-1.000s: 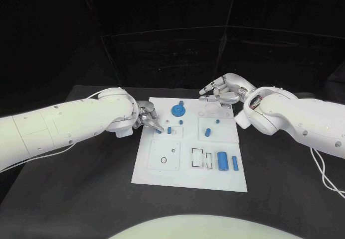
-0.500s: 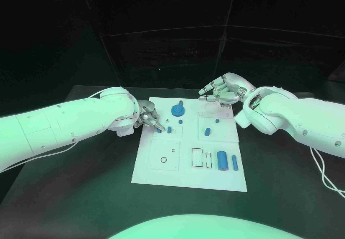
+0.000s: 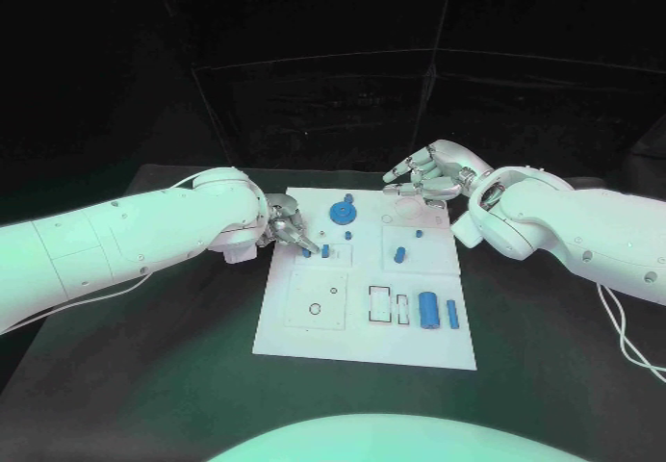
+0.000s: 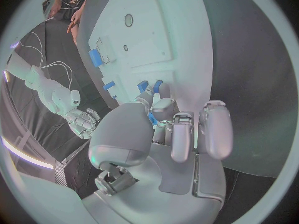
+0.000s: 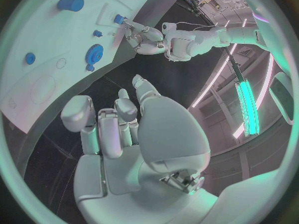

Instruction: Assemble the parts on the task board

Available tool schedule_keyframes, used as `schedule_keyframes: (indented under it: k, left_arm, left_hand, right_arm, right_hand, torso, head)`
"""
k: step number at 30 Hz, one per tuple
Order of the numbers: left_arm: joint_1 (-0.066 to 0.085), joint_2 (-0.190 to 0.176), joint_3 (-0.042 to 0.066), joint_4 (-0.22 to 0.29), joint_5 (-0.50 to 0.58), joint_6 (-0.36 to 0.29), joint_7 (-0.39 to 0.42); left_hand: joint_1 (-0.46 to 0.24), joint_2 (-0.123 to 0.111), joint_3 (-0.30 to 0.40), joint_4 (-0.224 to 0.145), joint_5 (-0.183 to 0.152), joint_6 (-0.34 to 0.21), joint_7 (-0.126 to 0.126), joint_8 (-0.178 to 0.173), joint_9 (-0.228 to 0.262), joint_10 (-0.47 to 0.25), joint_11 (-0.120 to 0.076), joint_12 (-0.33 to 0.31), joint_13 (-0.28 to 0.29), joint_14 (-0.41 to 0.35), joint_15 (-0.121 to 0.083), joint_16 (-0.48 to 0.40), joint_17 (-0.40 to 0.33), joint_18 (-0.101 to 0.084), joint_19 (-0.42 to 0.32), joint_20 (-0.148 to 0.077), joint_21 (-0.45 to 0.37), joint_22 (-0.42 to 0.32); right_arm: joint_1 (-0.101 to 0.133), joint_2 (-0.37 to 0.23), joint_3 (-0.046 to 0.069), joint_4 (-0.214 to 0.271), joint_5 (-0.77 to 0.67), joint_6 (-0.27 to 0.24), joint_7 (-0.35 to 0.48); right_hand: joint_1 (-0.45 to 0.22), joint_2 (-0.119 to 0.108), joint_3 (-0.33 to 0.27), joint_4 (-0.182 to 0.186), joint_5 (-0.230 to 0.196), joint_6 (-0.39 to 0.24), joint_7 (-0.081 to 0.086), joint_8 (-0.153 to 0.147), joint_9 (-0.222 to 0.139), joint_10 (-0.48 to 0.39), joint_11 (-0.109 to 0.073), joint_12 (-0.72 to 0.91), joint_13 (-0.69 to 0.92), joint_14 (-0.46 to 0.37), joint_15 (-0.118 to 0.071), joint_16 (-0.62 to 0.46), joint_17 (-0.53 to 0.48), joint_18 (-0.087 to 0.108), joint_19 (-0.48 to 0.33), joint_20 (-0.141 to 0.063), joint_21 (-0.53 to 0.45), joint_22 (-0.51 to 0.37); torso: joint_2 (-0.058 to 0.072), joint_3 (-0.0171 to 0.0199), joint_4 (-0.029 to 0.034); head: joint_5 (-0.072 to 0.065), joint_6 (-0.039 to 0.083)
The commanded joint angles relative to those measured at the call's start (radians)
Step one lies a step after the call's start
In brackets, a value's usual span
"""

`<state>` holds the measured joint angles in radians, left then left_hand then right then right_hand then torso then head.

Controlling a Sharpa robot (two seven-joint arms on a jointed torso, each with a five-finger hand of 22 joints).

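The left hand (image 3: 288, 229) sits at the left edge of the task board (image 3: 317, 342), its fingertips (image 4: 147, 92) pinching a small blue part (image 3: 307, 254) just beside another blue peg (image 3: 326, 251) that stands in the board. The pinch is at the very tips, so the part could, as I judge it, twist or slip out as it is pressed toward its seat, and a tilted entry would jam it or knock the neighbouring peg. The right hand (image 3: 430, 173) hovers over the board's far right corner with fingers apart and nothing in them; lowered carelessly, it might nudge the blue gear (image 3: 343, 211) or shift the board, spoiling the left hand's alignment. More blue parts lie on the board: a large cylinder (image 3: 430, 309) and a slimmer one (image 3: 452, 314) near the right side. The board rests flat on a black tabletop (image 3: 153, 385), smooth and offering little to stop sliding. The room behind is dark, with a strip light (image 5: 248, 107) showing in the right wrist view.
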<state>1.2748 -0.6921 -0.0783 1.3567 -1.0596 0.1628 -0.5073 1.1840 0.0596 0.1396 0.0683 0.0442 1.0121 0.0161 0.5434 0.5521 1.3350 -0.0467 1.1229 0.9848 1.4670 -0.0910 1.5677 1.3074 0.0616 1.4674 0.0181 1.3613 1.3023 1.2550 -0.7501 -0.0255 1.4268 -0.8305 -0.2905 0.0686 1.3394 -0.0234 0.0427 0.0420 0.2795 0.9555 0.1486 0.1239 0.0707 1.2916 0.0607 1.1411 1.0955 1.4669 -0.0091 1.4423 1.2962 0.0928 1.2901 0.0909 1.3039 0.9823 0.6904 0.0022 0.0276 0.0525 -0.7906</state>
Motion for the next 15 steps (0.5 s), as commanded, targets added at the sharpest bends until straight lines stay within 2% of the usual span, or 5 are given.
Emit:
schedule_keyframes:
  k: [1,8,15]
  left_arm:
    - [0.000,0.001,0.000,-0.004,-0.001,0.014,-0.005]
    - [0.000,0.000,0.000,-0.008,0.009,-0.004,-0.004]
    - [0.000,-0.002,0.000,-0.007,0.022,-0.040,0.000]
  left_hand:
    - [-0.026,-0.005,-0.010,0.014,0.002,0.004,0.009,0.001,0.003,0.003,0.003,0.005,0.001,0.104,-0.008,0.003,0.263,-0.001,0.006,-0.008,0.006,0.001]
    - [-0.106,-0.029,-0.068,0.067,0.002,0.005,0.011,0.010,0.009,-0.002,0.005,-0.005,-0.012,0.104,-0.006,0.003,0.263,-0.001,0.005,-0.007,0.004,0.000]
    - [-0.156,-0.031,-0.127,0.118,0.003,0.003,0.008,0.021,0.017,-0.001,0.003,-0.003,-0.011,0.104,-0.008,0.003,0.263,0.000,0.005,-0.008,0.002,0.000]
  right_arm:
    - [0.002,0.001,0.001,0.001,-0.001,0.006,0.007]
    - [0.002,0.001,0.001,0.000,-0.001,0.006,0.008]
    - [0.002,0.001,0.001,-0.001,-0.001,0.005,0.008]
  right_hand:
    - [-0.005,0.004,-0.001,0.003,0.005,-0.003,0.000,0.003,-0.001,-0.003,-0.003,-0.004,-0.001,0.046,-0.009,-0.004,-0.001,0.021,-0.006,-0.002,-0.006,-0.001]
    - [-0.006,0.003,-0.001,0.003,0.005,-0.003,0.000,0.003,-0.001,-0.004,-0.003,-0.005,-0.002,0.046,-0.009,-0.004,-0.002,0.021,-0.007,-0.002,-0.007,-0.002]
    - [-0.006,0.003,-0.001,0.003,0.005,-0.003,0.000,0.003,-0.001,-0.005,-0.003,-0.006,-0.003,0.046,-0.009,-0.005,-0.003,0.022,-0.008,-0.002,-0.009,-0.005]
  torso:
    - [0.000,-0.0002,0.0008]
    - [0.000,-0.0006,0.0006]
    - [0.000,-0.0008,0.0008]
  head:
    - [0.001,0.000]
    - [0.000,0.001]
    - [-0.001,0.001]
